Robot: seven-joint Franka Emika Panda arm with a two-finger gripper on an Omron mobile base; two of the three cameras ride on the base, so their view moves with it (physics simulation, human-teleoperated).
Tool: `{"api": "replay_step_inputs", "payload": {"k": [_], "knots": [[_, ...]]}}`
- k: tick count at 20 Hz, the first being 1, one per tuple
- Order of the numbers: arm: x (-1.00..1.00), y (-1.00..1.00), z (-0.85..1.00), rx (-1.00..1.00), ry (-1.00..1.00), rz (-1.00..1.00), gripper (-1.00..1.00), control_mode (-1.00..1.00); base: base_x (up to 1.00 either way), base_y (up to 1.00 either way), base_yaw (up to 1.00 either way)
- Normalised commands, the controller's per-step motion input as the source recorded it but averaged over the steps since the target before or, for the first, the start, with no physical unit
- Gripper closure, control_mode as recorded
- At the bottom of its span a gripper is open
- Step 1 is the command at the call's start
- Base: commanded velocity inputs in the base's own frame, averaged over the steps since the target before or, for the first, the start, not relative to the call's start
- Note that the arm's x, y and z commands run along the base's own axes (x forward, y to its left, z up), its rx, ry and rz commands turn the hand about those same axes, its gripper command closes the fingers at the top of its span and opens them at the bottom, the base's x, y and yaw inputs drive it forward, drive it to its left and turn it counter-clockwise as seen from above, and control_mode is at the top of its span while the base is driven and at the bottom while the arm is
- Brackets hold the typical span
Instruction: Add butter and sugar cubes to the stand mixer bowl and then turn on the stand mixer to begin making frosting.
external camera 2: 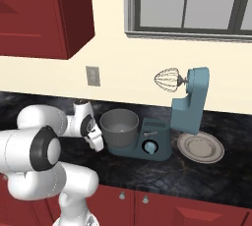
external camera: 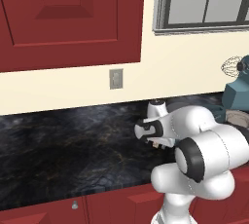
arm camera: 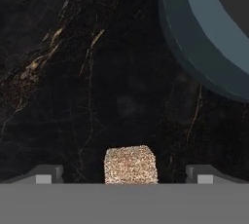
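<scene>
In the hand view, a sugar cube is seen at bottom centre on the black counter, between the widely parted fingertips of the claw, untouched. The stand mixer base is seen upper right.

We saw one tan, grainy sugar cube at six o'clock of the hand view on black marble. The grey stand mixer bowl sat upright on the slate-teal stand mixer, head tilted back.
</scene>
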Motion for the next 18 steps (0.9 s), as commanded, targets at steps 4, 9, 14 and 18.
{"api": "replay_step_inputs", "payload": {"k": [4,9,14,18], "knots": [[0.0,0.0,-0.14,0.0,0.03,-0.02,-1.0,-1.0,0.0,0.0,0.0],[0.08,0.0,-0.22,0.0,0.05,-0.01,1.0,-1.0,0.0,0.0,0.0],[0.04,0.0,-0.24,0.0,0.01,0.0,1.0,-1.0,0.0,0.0,0.0],[0.0,0.0,-0.1,0.0,0.01,0.0,1.0,-1.0,0.0,0.0,0.0]]}}
